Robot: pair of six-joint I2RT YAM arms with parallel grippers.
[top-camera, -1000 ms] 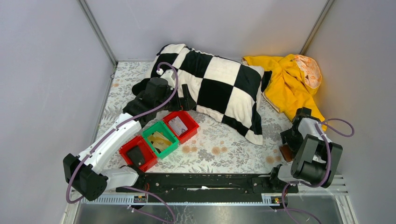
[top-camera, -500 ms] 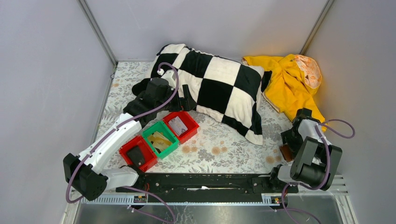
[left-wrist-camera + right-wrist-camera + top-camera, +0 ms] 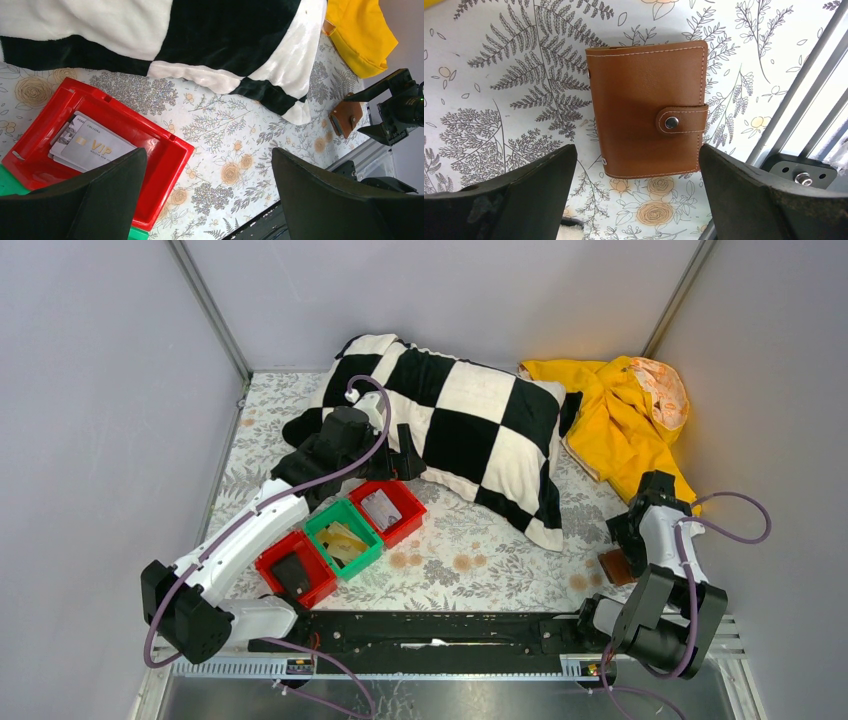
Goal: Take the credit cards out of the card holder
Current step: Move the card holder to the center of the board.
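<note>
Approach underway: right gripper (image 3: 636, 150) hovers, jaws spread wide, over the closed card holder (image 3: 646, 110); next, pop that snap (image 3: 670, 122).

Card holder (image 3: 646, 110): brown, leather-like, rectangular, pale stitching. Closed, tab snapped shut. Lies flat on floral tablecloth (image 3: 499, 75), near right corner.

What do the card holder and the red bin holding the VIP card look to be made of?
Card holder: likely leather or faux leather, smooth matte brown; pale edge stitching, shiny metal-looking snap on the strap. Red bin: rigid moulded plastic, glossy; light glints off its rim.
</note>
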